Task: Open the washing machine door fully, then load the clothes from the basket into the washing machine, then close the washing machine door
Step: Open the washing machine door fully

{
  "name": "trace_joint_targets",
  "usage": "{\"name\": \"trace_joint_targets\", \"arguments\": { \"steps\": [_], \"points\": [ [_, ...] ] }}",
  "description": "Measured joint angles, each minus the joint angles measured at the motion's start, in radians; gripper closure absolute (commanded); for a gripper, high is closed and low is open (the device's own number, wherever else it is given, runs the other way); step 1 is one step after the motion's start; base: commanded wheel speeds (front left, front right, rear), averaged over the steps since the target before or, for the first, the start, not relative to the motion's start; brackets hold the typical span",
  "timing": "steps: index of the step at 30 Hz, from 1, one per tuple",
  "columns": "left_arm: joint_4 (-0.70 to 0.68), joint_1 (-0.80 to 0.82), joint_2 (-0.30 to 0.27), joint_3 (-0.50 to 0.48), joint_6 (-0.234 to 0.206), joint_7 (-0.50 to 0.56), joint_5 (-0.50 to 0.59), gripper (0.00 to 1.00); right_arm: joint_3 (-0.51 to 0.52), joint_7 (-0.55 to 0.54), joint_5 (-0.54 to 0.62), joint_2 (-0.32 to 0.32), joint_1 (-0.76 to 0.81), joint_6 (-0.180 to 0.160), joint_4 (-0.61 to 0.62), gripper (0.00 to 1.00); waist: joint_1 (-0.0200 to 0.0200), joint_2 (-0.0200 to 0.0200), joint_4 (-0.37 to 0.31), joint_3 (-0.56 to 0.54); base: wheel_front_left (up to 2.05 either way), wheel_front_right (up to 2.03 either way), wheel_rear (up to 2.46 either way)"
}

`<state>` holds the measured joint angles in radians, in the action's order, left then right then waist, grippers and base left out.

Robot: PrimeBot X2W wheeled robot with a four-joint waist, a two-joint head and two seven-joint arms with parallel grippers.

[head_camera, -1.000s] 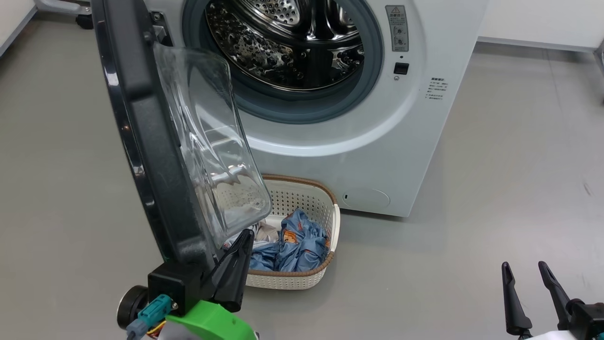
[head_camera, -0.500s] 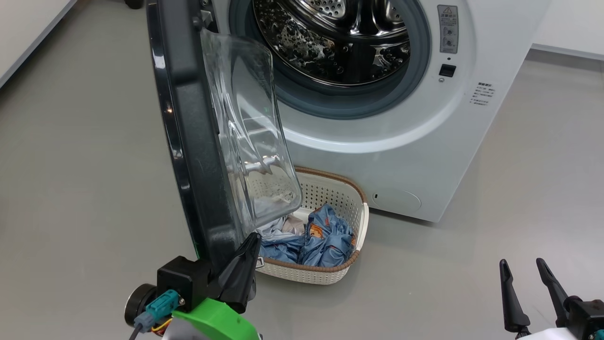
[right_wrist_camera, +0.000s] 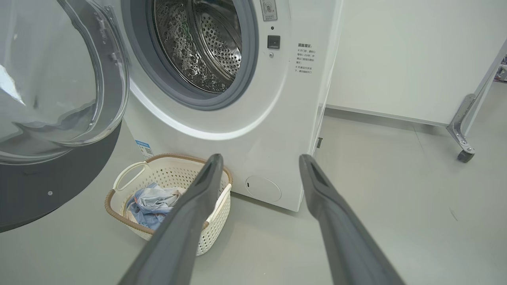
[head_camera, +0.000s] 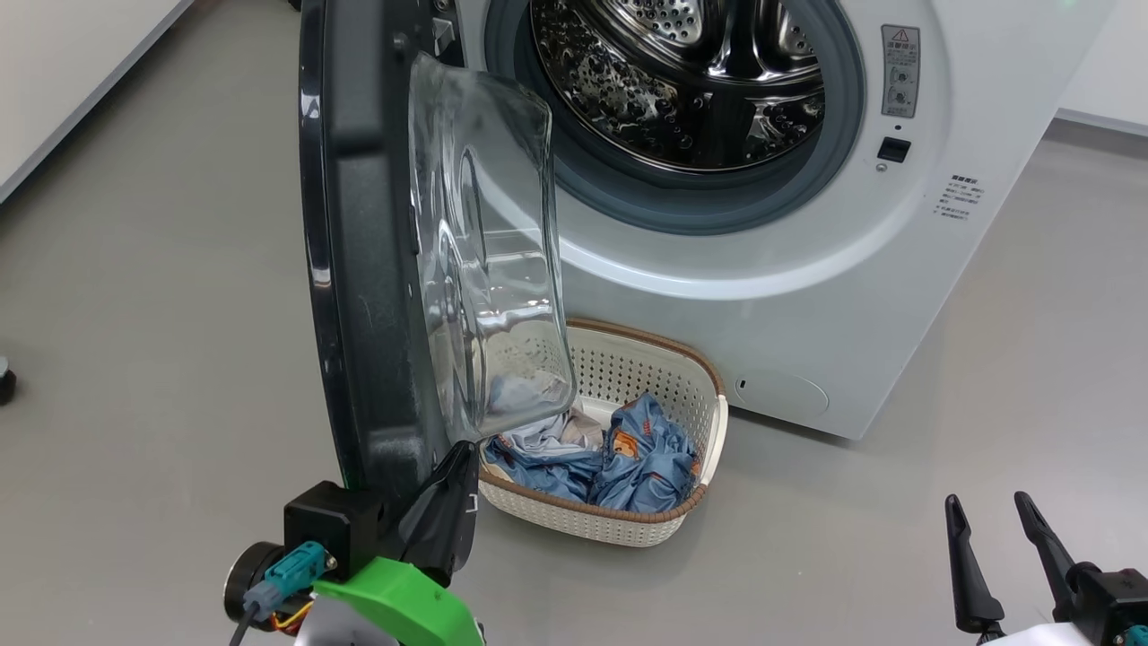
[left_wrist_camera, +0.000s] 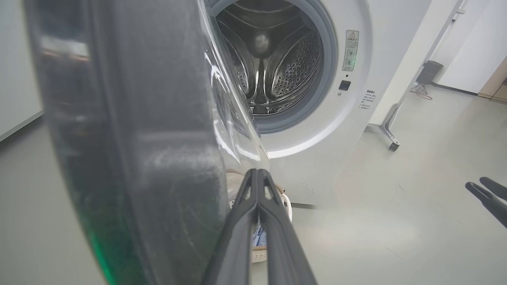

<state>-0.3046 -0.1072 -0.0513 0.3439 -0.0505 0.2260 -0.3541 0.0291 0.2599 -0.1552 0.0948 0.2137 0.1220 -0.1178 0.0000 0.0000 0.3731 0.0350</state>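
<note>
Nearest the robot, the left tool (head_camera: pixel 465 453) is keeping its two long dark fingers (head_camera: pixel 444 525) pressed together with nothing between them. Its tip is lying against the inner side of the large round door with a glossy black rim and bulging clear glass bowl (head_camera: pixel 359 269), at the lower edge. The right tool (head_camera: pixel 987 501) is hanging spread wide and empty, well apart from everything.

Over the last second the head camera has been swinging, so the whole scene is sliding sideways. Even so, the door is now standing more edge-on, which suggests it is still being pushed wider.

Behind its lower edge, the small cream-white perforated plastic basket with a brown rim (head_camera: pixel 715 422) is sitting on the grey floor (head_camera: pixel 134 359), the light blue printed clothes (head_camera: pixel 632 453) still lying inside. Beyond, the big white front-loading washing machine (head_camera: pixel 807 296) is showing its shiny steel drum (head_camera: pixel 682 81), seemingly empty, so loading is yet to begin.
</note>
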Motion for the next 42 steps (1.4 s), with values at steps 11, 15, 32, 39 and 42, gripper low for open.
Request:
{"name": "trace_joint_targets", "arguments": {
  "steps": [11,15,32,39,42],
  "points": [
    [0.048,0.008,0.002,-0.041,-0.018,-0.018,-0.004,1.00,-0.004,0.000,0.000,-0.002,0.000,0.000,-0.002,0.00,0.0000,0.0000,0.047,-0.001,0.00,0.00,0.00],
    [0.071,0.011,0.002,-0.081,-0.026,-0.037,-0.005,1.00,-0.021,0.000,0.007,-0.003,-0.001,0.000,-0.005,0.00,0.0000,0.0000,0.056,0.001,0.00,0.00,0.00],
    [0.197,0.070,0.009,-0.326,-0.058,-0.146,-0.028,1.00,-0.051,0.000,0.018,0.002,-0.002,0.000,-0.014,0.00,0.0000,0.0000,0.021,0.022,0.00,0.00,0.00],
    [0.273,0.132,0.008,-0.442,-0.066,-0.193,-0.047,1.00,-0.061,0.000,0.018,0.009,-0.012,0.000,-0.013,0.00,0.0000,0.0000,-0.013,0.044,0.00,0.00,0.00],
    [0.314,0.160,0.000,-0.476,-0.066,-0.207,-0.046,1.00,-0.063,0.000,0.018,0.013,-0.023,0.000,-0.015,0.00,0.0000,0.0000,-0.029,0.051,0.00,0.00,0.00]
  ]
}}
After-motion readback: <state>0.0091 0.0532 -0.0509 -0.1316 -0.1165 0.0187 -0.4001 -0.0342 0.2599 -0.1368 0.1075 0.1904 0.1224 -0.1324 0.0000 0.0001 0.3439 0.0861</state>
